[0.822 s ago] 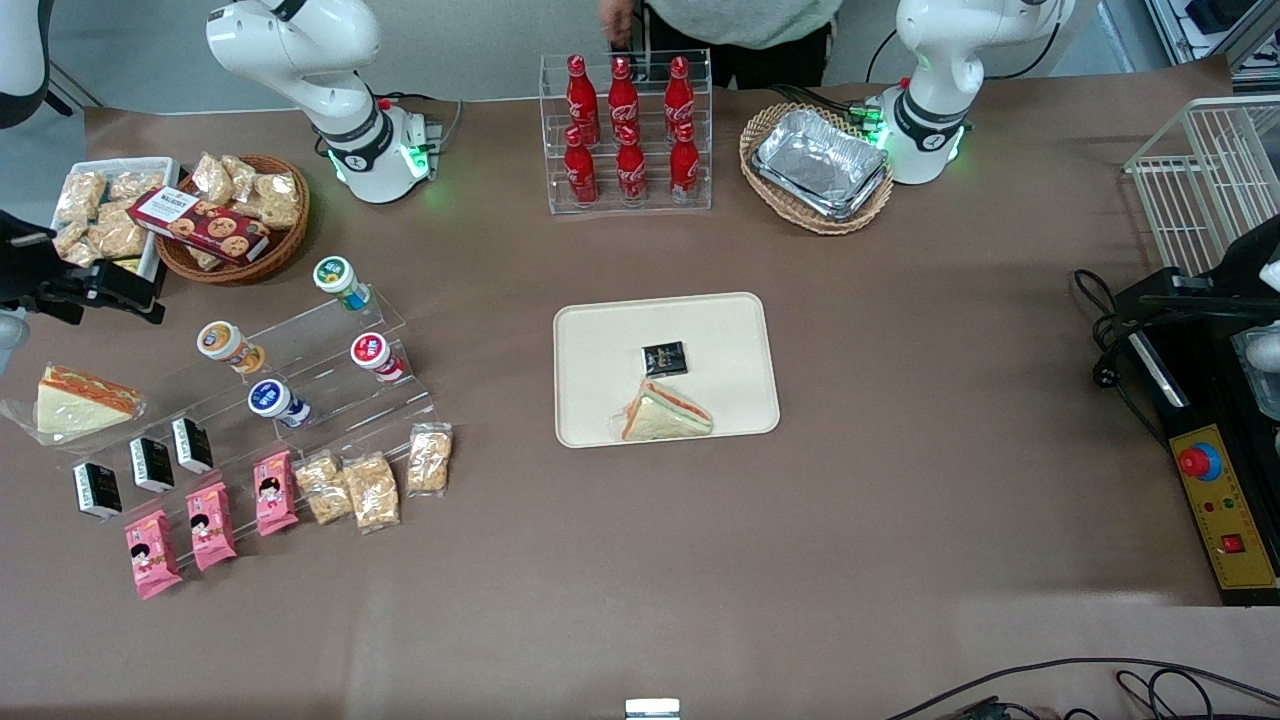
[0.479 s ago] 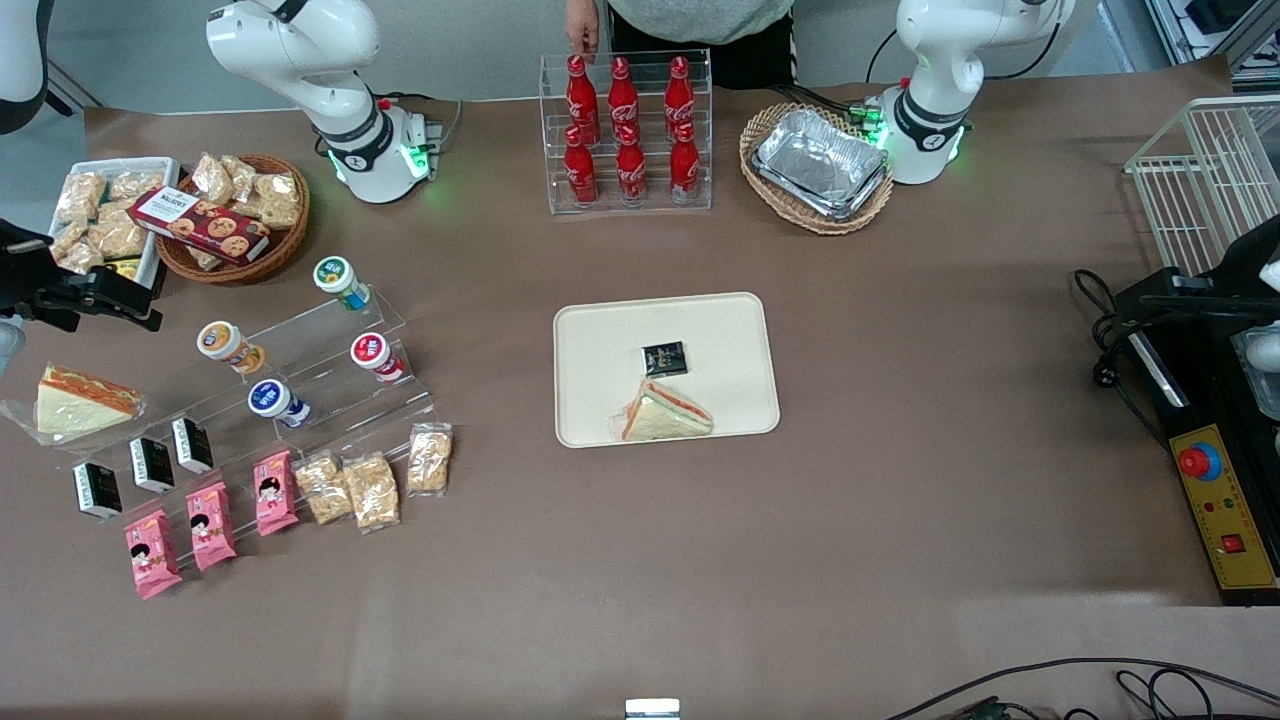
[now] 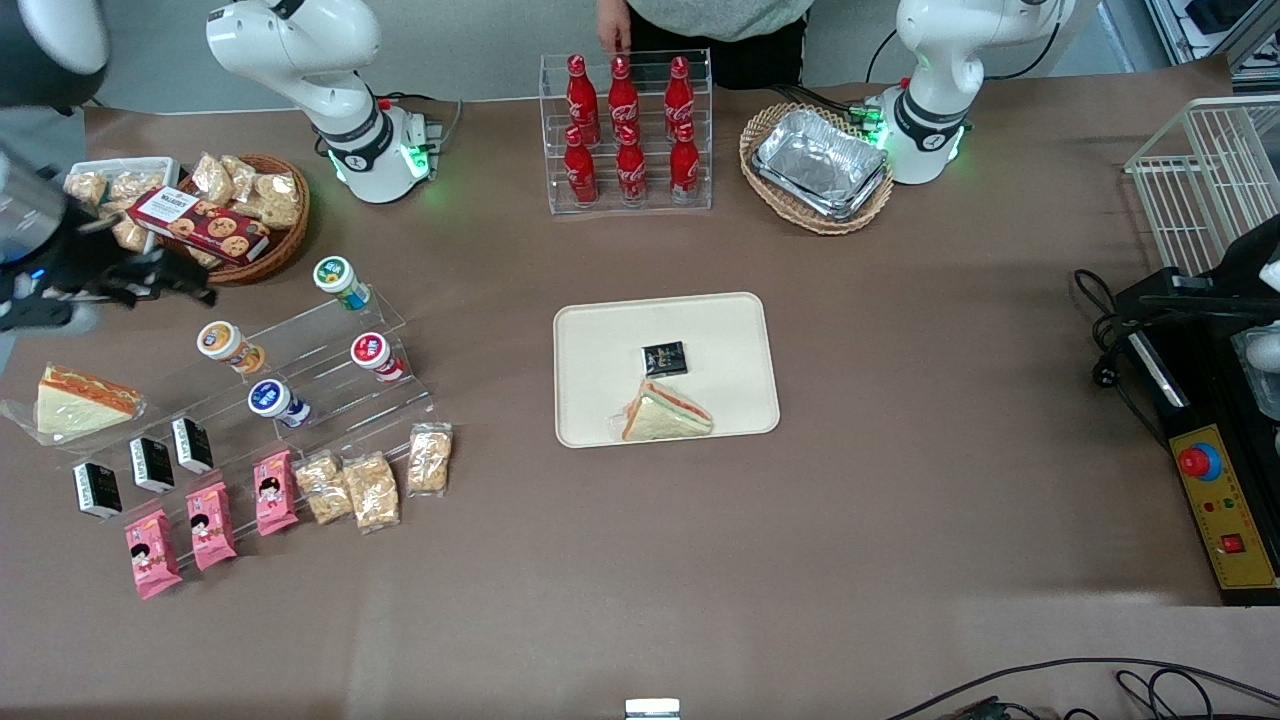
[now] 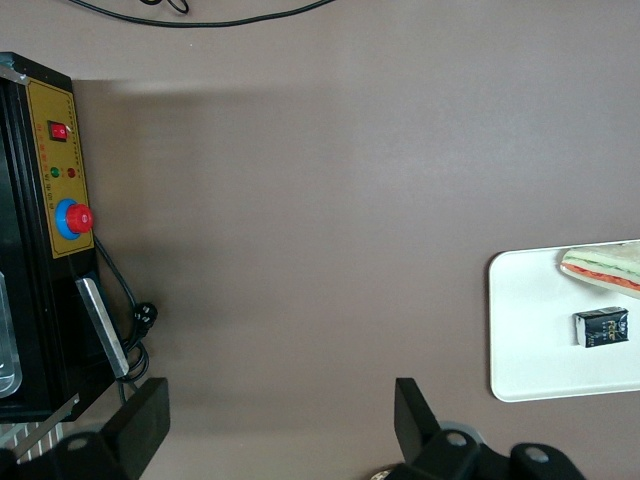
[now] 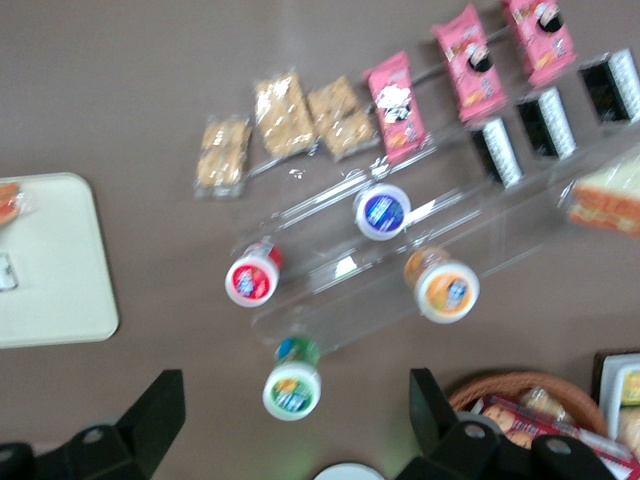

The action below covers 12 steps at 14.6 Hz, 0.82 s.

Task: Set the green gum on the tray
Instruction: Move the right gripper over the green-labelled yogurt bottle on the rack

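Our right arm has swung in over the working arm's end of the bench [image 3: 900, 560], so the approach to the pick is under way. The tray [image 3: 600, 330] waits mid-bench, carrying only a sandwich [image 3: 665, 412] and a dark packet [image 3: 664, 357]. The claw [image 3: 160, 275] has moved toward the clear stepped stand [image 3: 330, 345], released and empty. The green gum [image 3: 340, 280] sits untouched on the stand's top step.
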Each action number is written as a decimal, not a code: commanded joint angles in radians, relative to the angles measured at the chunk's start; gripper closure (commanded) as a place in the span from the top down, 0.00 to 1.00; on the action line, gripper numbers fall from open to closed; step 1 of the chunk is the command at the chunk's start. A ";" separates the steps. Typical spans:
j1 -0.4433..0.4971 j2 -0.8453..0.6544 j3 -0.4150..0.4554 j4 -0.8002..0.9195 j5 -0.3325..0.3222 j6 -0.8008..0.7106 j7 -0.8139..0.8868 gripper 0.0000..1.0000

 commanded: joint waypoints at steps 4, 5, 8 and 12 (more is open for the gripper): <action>0.002 -0.357 0.058 -0.344 0.009 0.014 0.072 1.00; 0.002 -0.391 0.058 -0.376 0.009 0.017 0.072 1.00; 0.006 -0.489 0.059 -0.499 0.009 0.078 0.072 1.00; 0.006 -0.489 0.076 -0.532 0.010 0.112 0.072 1.00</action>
